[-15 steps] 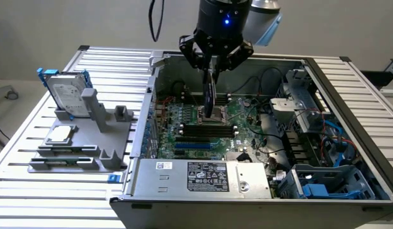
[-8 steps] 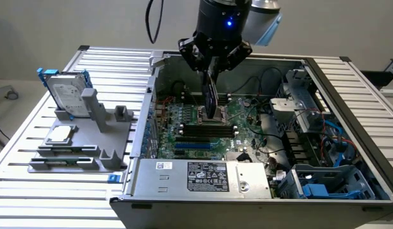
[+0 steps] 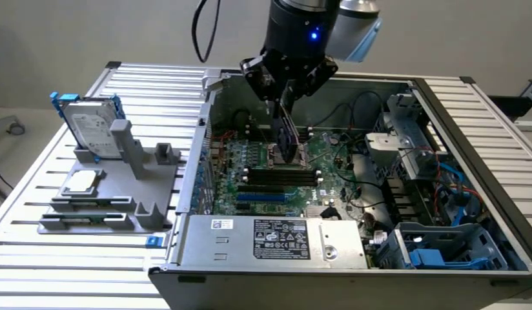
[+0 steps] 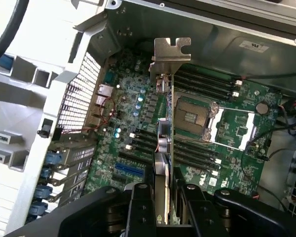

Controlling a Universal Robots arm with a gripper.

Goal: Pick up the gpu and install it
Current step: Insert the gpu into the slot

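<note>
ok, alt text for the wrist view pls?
The robot's hand grips the gpu edge-on, its silver bracket pointing away, over the green motherboard inside an open computer case. An open CPU socket and black memory slots lie beside the card.

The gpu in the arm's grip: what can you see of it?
The gpu is a thin card seen edge-on: green board, dark shroud, silver metal bracket at one end. The gripper clamps it from above, holding it on edge inside the open case, over the motherboard near the CPU socket.
</note>
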